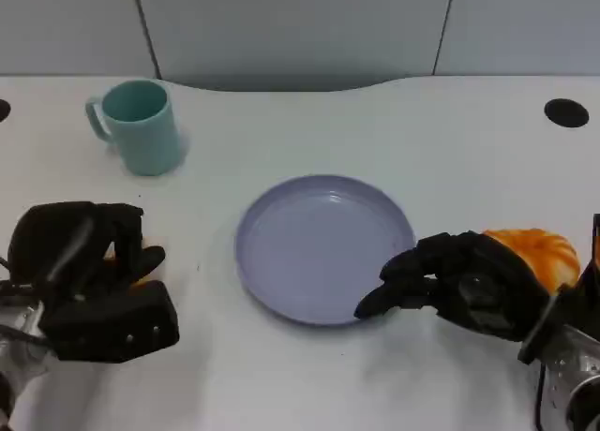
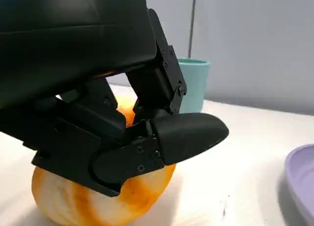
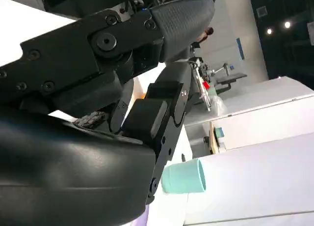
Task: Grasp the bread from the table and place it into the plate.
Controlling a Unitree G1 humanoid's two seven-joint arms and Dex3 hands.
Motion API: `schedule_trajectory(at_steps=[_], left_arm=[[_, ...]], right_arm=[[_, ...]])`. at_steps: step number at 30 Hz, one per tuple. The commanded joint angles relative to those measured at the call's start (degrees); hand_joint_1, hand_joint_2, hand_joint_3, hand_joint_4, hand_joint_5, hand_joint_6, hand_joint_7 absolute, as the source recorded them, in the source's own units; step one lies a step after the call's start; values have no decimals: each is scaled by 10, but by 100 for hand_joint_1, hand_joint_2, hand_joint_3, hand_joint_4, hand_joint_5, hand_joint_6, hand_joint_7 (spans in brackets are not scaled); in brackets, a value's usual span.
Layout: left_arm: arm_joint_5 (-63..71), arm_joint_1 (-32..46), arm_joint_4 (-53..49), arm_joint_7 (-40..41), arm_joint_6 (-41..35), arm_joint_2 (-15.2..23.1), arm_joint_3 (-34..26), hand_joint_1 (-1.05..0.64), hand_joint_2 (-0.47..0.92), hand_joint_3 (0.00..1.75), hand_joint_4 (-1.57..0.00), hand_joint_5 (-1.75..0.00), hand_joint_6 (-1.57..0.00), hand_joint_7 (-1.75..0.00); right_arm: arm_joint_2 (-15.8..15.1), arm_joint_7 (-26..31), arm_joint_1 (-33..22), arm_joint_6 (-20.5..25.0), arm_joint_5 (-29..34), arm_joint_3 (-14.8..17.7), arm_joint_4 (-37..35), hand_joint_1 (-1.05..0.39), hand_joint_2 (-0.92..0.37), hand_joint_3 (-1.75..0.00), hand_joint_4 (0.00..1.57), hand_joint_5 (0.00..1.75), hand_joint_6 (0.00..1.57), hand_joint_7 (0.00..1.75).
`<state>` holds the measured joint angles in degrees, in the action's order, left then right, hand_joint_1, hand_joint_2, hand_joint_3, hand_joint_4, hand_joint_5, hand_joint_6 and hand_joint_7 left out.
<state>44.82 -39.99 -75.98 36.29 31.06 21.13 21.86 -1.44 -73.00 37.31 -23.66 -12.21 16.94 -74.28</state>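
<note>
One bread [image 2: 98, 201] lies behind the left hand [image 1: 89, 281] (beside the plate [image 1: 281, 272]). Another bread [image 1: 536, 248] is covered by the right hand [image 1: 459, 283]; a real hold cannot be told.

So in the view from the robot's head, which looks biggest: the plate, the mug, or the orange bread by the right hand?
1. The plate, clearly largest.
2. and 3. The mug and the bread look roughly alike; the right hand hides part of the bread, so I won't rank them.
</note>
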Motion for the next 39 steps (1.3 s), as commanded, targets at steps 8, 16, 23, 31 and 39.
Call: schedule_trajectory(at_steps=[8, 16, 23, 31, 39], left_arm=[[-45, 15, -16, -24, -19, -19, 4, -105, 92, 110, -157, -175, -157, -175], [-55, 15, -9, -6, 3, -16, 6, -105, 92, 107, -157, -175, -157, -175], [-116, 9, 22, -35, 125, -14, -28, -100, 90, 48, -33, -55, -37, -46], [-191, 22, 86, -103, 278, -9, -76, -102, 92, 37, 0, -15, -7, -5], [-210, 45, 139, -150, 309, 1, -99, -100, 92, 31, -1, -15, -11, -5]], right_arm=[[-9, -10, -6, -7, -8, 4, 6, -69, -92, -9, 70, 55, 107, 0], [-10, -11, -5, -6, -8, 4, 7, -69, -92, -9, 71, 54, 107, 0], [-29, 24, -3, 19, -5, 8, -2, -23, -83, -2, 56, 105, 105, 0], [-7, 4, -4, -21, -19, 17, 3, -52, -88, 0, 95, 48, 116, 1], [-7, 22, -9, -15, -8, 19, -12, -54, -85, 0, 99, 47, 119, 2]])
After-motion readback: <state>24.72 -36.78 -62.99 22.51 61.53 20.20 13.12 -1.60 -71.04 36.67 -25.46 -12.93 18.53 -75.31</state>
